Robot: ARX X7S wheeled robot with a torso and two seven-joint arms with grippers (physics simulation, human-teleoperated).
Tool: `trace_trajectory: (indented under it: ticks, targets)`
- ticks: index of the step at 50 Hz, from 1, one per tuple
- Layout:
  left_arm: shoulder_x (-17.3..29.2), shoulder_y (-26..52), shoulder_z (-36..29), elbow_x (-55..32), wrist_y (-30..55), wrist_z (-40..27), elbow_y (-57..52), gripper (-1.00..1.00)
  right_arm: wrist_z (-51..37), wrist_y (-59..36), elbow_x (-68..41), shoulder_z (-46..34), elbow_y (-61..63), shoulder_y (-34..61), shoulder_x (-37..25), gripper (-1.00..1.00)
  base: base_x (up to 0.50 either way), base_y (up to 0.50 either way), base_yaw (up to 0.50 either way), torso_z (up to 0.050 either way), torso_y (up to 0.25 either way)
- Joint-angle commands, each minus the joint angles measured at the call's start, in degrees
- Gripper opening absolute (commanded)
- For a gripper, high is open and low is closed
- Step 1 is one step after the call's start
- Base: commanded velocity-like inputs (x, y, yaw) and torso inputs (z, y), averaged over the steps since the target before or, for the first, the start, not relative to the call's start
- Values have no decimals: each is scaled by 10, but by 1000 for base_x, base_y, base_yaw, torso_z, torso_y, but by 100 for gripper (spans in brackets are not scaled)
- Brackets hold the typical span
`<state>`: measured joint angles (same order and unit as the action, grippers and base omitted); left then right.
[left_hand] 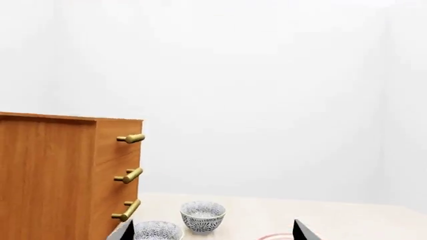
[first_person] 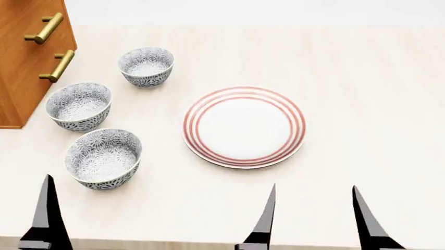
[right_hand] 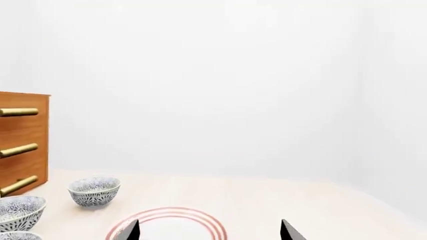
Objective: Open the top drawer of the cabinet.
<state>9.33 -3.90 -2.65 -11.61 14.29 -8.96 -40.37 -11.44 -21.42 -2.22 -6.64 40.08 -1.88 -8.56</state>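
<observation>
I see the orange-brown wood-grain cabinet standing at the far left of the pale wooden table, its three stacked fronts all flush. The top drawer, with its brass bar handle, sits shut. My left gripper has its black fingers spread wide, holding nothing, well apart from that handle. My right gripper is likewise splayed and empty, low in front of the red-ringed white plate. Three blue-patterned ceramic bowls cluster between cabinet and plate.
</observation>
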Motion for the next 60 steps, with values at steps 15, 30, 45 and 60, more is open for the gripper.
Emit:
trace_trajectory:
  ticks: [15,30,45,60]
  targets:
    - [24,4,7,-29,51,-31,-102,100,-18,-54,6,-9,101,9,-22,100,245,0,0,0,0]
    - [38,4,-2,-38,49,-45,-106,100,-22,-64,-6,-7,101,12,-25,100,500,0,0,0,0]
    - [51,4,-7,-48,46,-58,-109,100,-33,-69,-13,1,110,11,-29,100,500,0,0,0,0]
    - [62,7,-9,-63,52,-72,-119,100,-58,-58,11,-2,125,7,-35,100,320,10,0,0,1]
